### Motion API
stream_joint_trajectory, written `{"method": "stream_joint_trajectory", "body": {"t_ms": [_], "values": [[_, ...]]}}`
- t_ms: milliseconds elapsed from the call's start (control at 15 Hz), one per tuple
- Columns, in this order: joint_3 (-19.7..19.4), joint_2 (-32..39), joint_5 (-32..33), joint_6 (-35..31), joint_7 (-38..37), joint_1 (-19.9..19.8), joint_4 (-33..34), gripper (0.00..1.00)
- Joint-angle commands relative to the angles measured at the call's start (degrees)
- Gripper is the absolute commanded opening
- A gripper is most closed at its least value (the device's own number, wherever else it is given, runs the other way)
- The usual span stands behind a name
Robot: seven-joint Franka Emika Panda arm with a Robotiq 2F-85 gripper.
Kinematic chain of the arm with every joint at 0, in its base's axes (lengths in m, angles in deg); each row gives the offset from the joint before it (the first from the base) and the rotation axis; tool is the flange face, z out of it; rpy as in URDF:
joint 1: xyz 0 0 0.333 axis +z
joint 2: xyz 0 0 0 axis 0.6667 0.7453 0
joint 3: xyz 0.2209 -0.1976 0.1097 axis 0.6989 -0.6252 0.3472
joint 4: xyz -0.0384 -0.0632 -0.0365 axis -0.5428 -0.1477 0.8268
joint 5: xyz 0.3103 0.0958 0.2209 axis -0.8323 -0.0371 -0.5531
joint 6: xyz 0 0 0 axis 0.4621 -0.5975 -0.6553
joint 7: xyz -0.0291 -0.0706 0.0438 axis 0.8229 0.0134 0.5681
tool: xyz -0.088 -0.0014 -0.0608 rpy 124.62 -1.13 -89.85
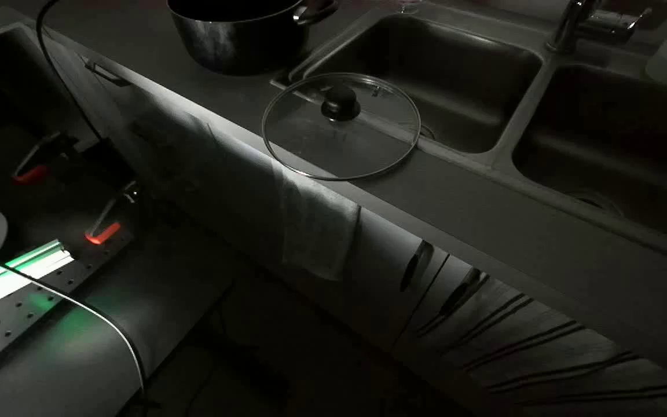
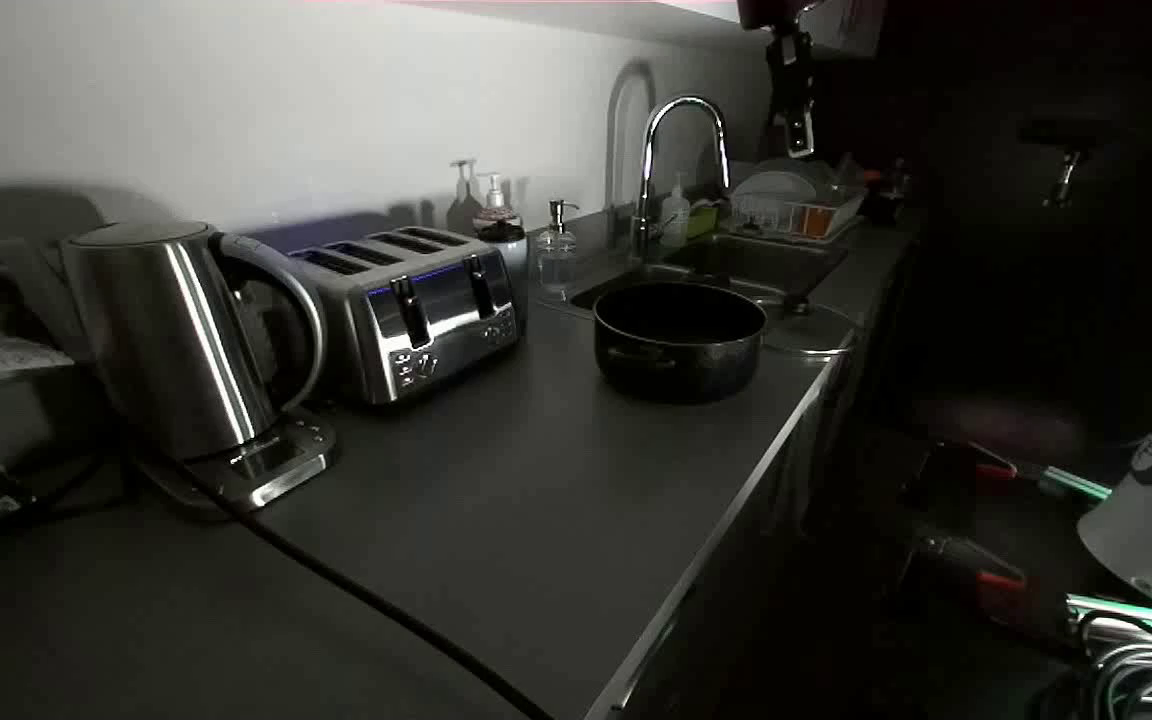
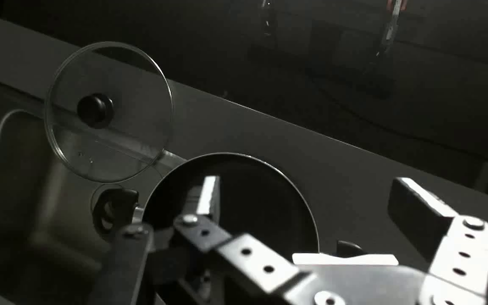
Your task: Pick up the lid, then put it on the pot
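Observation:
The lid (image 1: 342, 145) is a round clear glass disc with a thin metal rim and a dark knob, lying knob up on the counter beside the sink. It also shows behind the pot in an exterior view (image 2: 821, 335) and at upper left in the wrist view (image 3: 129, 93). The pot (image 2: 678, 370) is dark and round, upright and uncovered on the counter; it shows in an exterior view (image 1: 241, 46) and in the wrist view (image 3: 261, 203). My gripper (image 3: 307, 195) is open and empty, above the counter; it shows at the top of an exterior view (image 2: 798, 140).
A double sink (image 1: 527, 110) with a tall faucet (image 2: 648, 170) borders the lid. Soap bottles (image 2: 556, 255), a toaster (image 2: 406, 310) and a kettle (image 2: 171, 340) stand along the wall. A dish rack (image 2: 796, 215) is beyond the sink. A black cable (image 2: 356, 590) crosses the counter.

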Motion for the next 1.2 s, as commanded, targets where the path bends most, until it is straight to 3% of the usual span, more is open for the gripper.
{"method": "stream_joint_trajectory", "body": {"t_ms": [0,667,1133], "values": [[-0.99,0.09,0.17,0.2,-0.21,1.14,0.18,1.0],[-0.99,0.09,0.17,0.2,-0.21,1.13,0.19,1.0],[-2.97,2.28,-0.2,-4.04,2.43,0.53,-2.5,1.0]]}}
